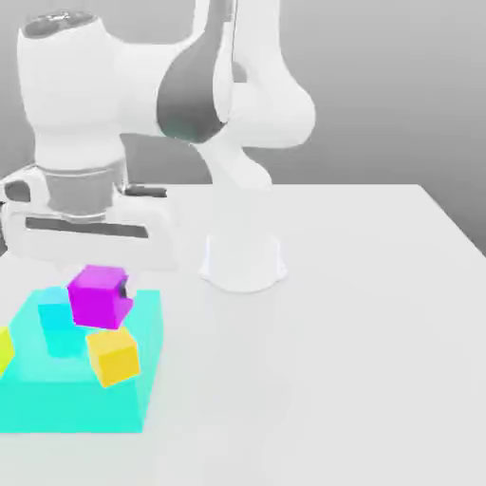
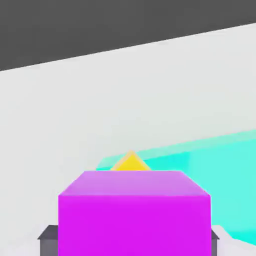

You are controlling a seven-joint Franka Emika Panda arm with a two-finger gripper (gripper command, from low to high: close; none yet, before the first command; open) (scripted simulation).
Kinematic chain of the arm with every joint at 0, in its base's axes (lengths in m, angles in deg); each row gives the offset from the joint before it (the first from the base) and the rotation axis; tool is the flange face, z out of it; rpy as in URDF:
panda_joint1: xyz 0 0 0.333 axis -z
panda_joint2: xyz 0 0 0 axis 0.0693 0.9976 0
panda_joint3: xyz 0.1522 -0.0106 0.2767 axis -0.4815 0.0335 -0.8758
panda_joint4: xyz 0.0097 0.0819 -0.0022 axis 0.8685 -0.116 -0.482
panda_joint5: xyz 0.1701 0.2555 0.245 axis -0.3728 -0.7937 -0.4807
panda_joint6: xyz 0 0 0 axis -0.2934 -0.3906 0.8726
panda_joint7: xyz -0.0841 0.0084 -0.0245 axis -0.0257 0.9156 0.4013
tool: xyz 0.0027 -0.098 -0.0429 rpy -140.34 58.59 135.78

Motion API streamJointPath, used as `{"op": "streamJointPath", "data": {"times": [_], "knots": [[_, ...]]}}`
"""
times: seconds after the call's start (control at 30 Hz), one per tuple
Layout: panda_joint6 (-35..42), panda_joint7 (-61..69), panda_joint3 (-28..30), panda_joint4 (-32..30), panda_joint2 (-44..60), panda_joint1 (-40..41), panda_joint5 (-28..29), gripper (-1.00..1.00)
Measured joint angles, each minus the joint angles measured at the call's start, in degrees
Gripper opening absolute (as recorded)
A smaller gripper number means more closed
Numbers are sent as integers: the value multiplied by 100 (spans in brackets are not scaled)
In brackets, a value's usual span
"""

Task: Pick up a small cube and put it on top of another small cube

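Note:
The small magenta cube (image 1: 97, 296) sits between the fingers of my gripper (image 1: 101, 289), which is shut on it just under the white hand at the exterior view's left. In the hand view the magenta cube (image 2: 134, 215) is large and close, with a dark fingertip (image 2: 49, 240) at each side of it. An orange-yellow cube (image 1: 114, 356) of about the same size rests tilted on a flat cyan block (image 1: 123, 403), just in front of and below the held cube. Past the magenta cube, the orange cube's corner (image 2: 131, 163) peeks out.
A small cyan cube (image 1: 55, 320) stands on the cyan block beside the held cube. A yellow-green object (image 1: 4, 349) shows at the exterior view's left edge. The arm's white base (image 1: 242, 261) stands mid-table. The white table (image 1: 361, 361) extends to the right.

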Motion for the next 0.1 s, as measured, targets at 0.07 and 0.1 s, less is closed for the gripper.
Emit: {"op": "streamJointPath", "data": {"times": [0.07, 0.1], "knots": [[0, 0, 0, 0, 0, 0, 0, 100], [0, 0, 0, 0, 0, 0, 0, 100]]}}
